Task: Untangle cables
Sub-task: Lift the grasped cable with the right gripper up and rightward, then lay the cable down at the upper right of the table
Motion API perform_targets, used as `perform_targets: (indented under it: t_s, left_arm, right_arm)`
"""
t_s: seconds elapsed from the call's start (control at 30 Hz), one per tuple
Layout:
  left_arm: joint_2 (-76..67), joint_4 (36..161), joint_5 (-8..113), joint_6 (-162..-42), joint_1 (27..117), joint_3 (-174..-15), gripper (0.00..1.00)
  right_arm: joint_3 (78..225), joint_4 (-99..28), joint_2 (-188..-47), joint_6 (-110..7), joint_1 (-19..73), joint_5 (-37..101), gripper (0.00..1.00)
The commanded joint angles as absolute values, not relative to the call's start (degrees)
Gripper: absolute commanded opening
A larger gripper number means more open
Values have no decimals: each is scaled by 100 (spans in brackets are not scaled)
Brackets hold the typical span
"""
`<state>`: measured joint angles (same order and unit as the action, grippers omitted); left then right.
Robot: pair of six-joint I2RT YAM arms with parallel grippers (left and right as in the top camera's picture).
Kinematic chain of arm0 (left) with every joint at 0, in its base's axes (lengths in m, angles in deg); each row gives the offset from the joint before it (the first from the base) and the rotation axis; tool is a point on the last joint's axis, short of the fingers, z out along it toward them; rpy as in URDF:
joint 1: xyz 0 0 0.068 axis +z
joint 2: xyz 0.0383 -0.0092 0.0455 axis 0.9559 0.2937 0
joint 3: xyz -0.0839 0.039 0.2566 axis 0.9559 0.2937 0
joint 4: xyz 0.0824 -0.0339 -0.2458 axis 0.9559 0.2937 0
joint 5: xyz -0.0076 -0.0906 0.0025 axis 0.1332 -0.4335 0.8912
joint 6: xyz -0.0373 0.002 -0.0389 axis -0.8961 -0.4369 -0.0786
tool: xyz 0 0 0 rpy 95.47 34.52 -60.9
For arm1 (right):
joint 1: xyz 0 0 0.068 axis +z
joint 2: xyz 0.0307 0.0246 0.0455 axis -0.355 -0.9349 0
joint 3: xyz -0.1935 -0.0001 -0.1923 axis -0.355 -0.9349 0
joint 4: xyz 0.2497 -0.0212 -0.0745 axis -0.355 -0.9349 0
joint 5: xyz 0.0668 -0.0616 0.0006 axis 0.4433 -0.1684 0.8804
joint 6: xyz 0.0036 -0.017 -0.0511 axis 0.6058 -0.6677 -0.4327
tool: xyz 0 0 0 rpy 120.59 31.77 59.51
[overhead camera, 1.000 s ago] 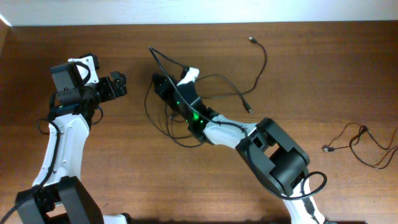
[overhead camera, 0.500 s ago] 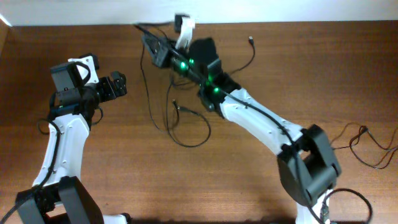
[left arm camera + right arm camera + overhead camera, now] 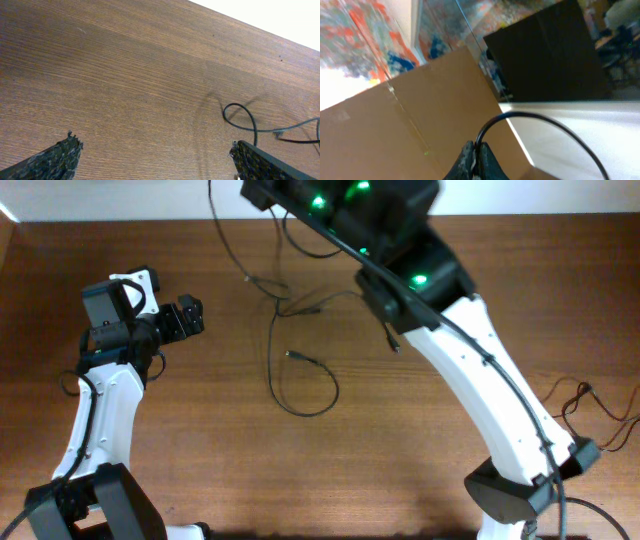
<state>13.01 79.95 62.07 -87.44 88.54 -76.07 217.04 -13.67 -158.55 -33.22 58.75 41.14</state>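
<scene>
Cables [image 3: 270, 365] trail up off table [image 3: 200, 460] — right jaws pinching one, left jaws spread wide.

Even indoor light, blurred wrist view

I am scanning all three views and am finding no readable text, label, brand, number or sign on anything.
</scene>
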Motion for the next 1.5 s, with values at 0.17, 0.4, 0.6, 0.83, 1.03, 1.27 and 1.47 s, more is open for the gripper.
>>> perform_targets:
  t_s: [0.17, 0.4, 0.6, 0.83, 1.03, 1.27, 1.47]
  left_arm:
    - [1192, 7984, 6207, -8776, 8884, -7623, 99]
    - [1192, 7986, 6207, -8776, 8884, -7623, 99]
    - [1192, 7986, 6207, -8774, 8884, -7623, 99]
    - [1192, 7986, 6207, -8776, 8884, -7623, 99]
    - [1192, 7986, 6207, -8776, 8884, -7623, 99]
    - [1192, 7986, 6207, -8776, 8884, -7623, 99]
    - [1192, 7986, 6207, -8776, 8884, -7623, 99]
  right_arm:
    - [22856, -2744, -15671, -4426, 5565, 3100, 4]
    - [22878, -2950, -15663, -4085, 4603, 3098, 4]
    - [22878, -3111, -15660, -3877, 3919, 3446, 4]
    - [22874, -3634, -15674, -3901, 3904, 3264, 4]
    - [22874, -3806, -15674, -3949, 3901, 2807, 4]
    - [22723, -4921, -15685, -3945, 3042, 1400, 4]
    - [22115, -5205, -15685, -3943, 1643, 1408, 4]
